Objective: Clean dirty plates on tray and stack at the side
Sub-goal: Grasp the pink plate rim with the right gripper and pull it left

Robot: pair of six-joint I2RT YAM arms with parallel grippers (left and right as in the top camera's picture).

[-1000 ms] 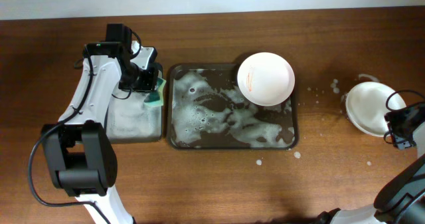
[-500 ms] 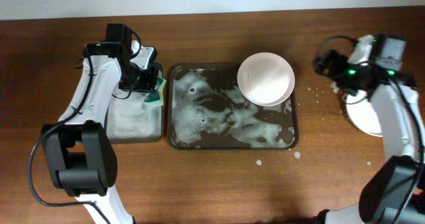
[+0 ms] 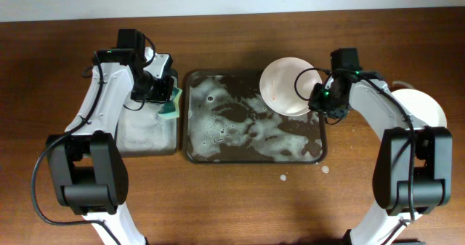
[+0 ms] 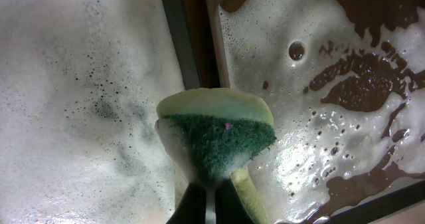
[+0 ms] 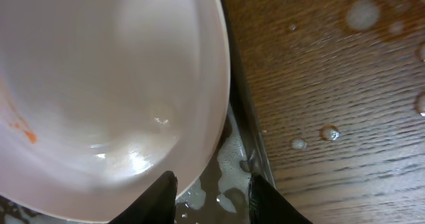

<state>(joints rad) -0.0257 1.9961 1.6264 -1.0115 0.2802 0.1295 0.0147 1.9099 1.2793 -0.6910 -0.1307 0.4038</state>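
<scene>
At the far left, the left tool [image 4: 211, 196] is pinching a green sponge [image 4: 216, 134] tightly between its closed fingers and holding it over the edge of the narrow tray [image 4: 178, 48], which is lying under foam [image 4: 80, 117]. Just beside it, the brown tray [image 3: 218, 160] is sitting in the middle of the worktop [image 3: 363, 172], streaked with suds.

One plate [image 3: 285, 85] is resting in that tray's far right corner, its right edge lying over the tray's rim and a faint orange-brown smear showing inside. The right tool [image 5: 214, 187] is hanging at that edge with its jaws parted and gripping nothing. From the wrist view, the plate's lip is lying between the two fingers.

The plate is probably stiff and fairly light, but it is shining wet, so it is likely slippery and could chip if dropped. The raised lip on the right looks the best place to grip, with one finger inside the bowl and one under the rim, pressing firmly.

Furthest right, the stacked plates [image 3: 421, 108] are sitting on the bare worktop, well apart from the tray.
</scene>
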